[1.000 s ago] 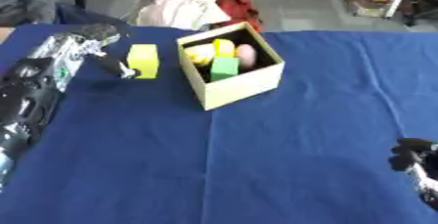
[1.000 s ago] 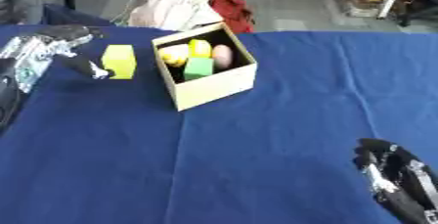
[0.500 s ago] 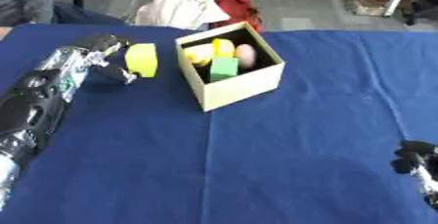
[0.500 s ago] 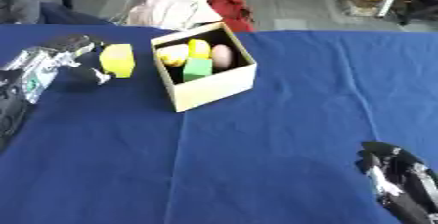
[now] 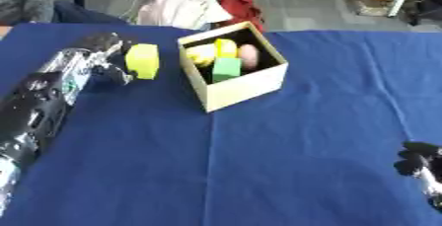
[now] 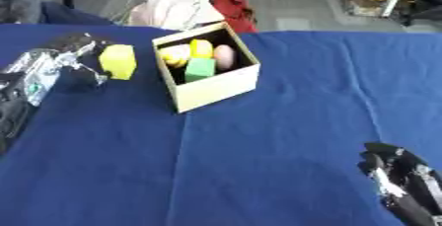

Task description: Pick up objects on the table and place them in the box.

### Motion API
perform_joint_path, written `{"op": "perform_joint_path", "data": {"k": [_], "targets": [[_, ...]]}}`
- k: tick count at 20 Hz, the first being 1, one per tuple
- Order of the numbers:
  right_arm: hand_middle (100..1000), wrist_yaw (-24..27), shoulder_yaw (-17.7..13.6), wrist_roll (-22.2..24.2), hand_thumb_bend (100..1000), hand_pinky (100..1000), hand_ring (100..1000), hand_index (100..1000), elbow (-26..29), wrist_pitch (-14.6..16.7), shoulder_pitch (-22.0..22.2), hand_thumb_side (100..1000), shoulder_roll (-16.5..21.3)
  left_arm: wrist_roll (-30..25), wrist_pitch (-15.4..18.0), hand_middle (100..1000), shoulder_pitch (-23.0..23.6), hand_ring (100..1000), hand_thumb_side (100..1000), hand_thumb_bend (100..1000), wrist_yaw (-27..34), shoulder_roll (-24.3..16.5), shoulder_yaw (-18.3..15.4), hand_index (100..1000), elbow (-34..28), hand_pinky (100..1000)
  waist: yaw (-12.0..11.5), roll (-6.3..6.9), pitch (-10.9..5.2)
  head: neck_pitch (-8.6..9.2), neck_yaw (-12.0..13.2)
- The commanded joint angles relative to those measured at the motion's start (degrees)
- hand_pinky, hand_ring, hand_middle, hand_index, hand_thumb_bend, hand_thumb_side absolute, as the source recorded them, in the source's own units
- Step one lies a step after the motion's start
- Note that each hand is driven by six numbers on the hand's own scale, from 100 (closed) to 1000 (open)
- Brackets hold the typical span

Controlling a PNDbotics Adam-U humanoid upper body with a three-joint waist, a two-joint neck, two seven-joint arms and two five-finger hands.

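Yellow block (image 5: 142, 60): pinched in left hand (image 5: 105, 57), near table's far-left edge (image 5: 52, 27), just left of open cardboard box (image 5: 246, 84).
Right hand (image 6: 399, 176): near-right corner, fingers relaxed.

The left arm is reaching in along the bench's left edge toward the far left corner, its hand (image 5: 110, 59) curling — fingers closing around something held there. The right hand (image 6: 401, 180) is idling at the near right corner — fingers roughly level, relaxed.
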State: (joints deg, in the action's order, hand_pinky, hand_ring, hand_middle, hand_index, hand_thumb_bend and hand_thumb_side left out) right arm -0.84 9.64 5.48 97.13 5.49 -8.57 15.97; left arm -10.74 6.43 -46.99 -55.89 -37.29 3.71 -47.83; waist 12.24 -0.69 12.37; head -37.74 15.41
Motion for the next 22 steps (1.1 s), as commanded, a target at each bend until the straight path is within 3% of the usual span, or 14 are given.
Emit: {"op": "perform_joint_path", "data": {"k": [1, 11, 16, 22], "targets": [[633, 0.02, -0.18, 0.01, 100, 648, 638, 760, 0.52, 0.15, -0.53, 462, 1.11, 1.44, -0.08, 548, -0.82, 627, 182, 236, 1.51, -2.39, 0.08, 735, -3.26, 752, -0.16, -0.49, -0.42, 0.49, -0.24], [633, -0.55, -0.14, 0.27, 100, 649, 637, 760, 0.48, 0.37, -0.51, 445, 0.95, -0.78, 1.63, 544, -1.68, 625, 158, 206, 7.25, -4.08, 2.83, 739, -15.76, 755, -0.31, -0.07, -1.11, 0.55, -0.43], [633, -0.51, 0.13, 0.52, 100, 648, 637, 760, 0.34, 0.43, -0.48, 447, 0.71, -3.37, 3.24, 549, -4.73, 632, 158, 204, 7.99, -0.67, 5.80, 744, -18.61, 757, 0.34, -0.10, -1.39, 0.31, -0.01], [633, -0.36, 0.52, 0.97, 100, 649, 636, 760, 0.29, 0.42, -0.66, 445, 0.24, -5.74, 5.67, 576, -7.63, 654, 169, 212, 5.46, 4.93, 8.92, 770, -17.30, 760, 1.63, -0.41, -1.54, 0.06, 0.62]]}}
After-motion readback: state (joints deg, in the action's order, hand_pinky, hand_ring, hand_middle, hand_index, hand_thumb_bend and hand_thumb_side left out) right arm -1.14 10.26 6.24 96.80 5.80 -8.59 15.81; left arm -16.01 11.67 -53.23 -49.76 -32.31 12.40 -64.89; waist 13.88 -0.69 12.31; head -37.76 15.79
